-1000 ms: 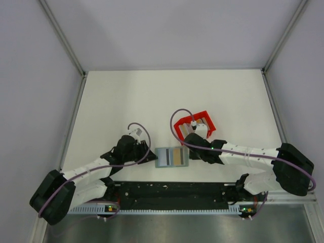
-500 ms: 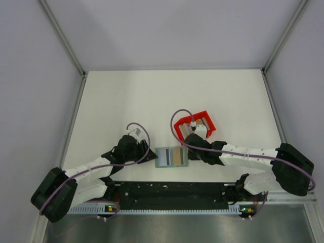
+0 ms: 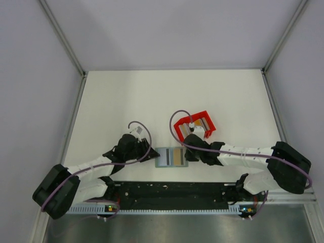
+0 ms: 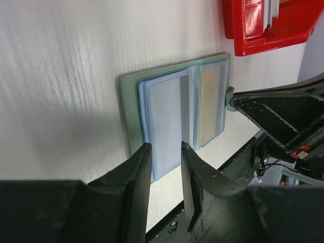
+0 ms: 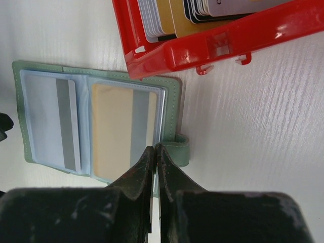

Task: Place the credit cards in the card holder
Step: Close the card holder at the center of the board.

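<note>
Left gripper (image 4: 163, 162) seen narrowly parted, nothing pinched, over wallet (image 4: 126, 116) edge; right gripper (image 5: 154, 154) pressed closed at wallet's strap side; wallet laid open on table (image 3: 152, 101), tan card (image 5: 111, 131) and whitish card (image 5: 43, 116) pocketed; red bin (image 5: 202, 48) of spare cards (image 5: 167, 15) just beside its corner.

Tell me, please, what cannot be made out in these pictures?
- Right wrist view: the top edge cuts off the red bin, so its cards cannot be counted.
- Left wrist view: the left tool hides part of the near edge of the wallet.
- Top view: card print is too small.
</note>
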Controlling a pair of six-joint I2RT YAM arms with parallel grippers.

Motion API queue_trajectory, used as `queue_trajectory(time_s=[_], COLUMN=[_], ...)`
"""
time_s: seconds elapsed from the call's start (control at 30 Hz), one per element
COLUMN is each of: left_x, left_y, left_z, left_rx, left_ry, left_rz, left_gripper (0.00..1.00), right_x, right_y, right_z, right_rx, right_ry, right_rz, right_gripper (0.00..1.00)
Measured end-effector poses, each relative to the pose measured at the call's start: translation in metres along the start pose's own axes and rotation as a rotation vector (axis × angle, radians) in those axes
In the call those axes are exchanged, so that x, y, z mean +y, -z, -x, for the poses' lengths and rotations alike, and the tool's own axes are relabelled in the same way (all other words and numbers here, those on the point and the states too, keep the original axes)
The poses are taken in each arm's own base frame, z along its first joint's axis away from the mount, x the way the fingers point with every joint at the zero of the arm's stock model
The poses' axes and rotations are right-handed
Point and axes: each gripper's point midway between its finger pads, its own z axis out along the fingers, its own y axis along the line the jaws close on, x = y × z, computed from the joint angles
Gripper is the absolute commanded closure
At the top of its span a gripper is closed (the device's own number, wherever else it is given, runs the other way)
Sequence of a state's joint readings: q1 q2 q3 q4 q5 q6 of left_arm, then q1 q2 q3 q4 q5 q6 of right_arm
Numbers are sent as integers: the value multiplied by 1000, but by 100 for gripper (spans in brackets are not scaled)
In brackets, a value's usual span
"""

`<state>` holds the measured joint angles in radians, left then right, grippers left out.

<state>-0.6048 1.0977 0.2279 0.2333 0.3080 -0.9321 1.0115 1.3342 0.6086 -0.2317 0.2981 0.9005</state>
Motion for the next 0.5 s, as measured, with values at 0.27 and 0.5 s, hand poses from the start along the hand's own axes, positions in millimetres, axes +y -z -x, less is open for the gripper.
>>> queue_trajectory(time_s=[0.27, 0.5], left_x=[-6, 18], left_y=[0, 2], left_z=[2, 0], left_rx=[-5, -8], left_ry=[-1, -7], left_rz=[-27, 93], left_gripper=[61, 58], right_x=[1, 0], right_y=[-4, -3], right_z=[-4, -3], right_rx=[12, 4], right_ry=[-4, -19], right_rz=[8, 8], right_gripper=[100, 100])
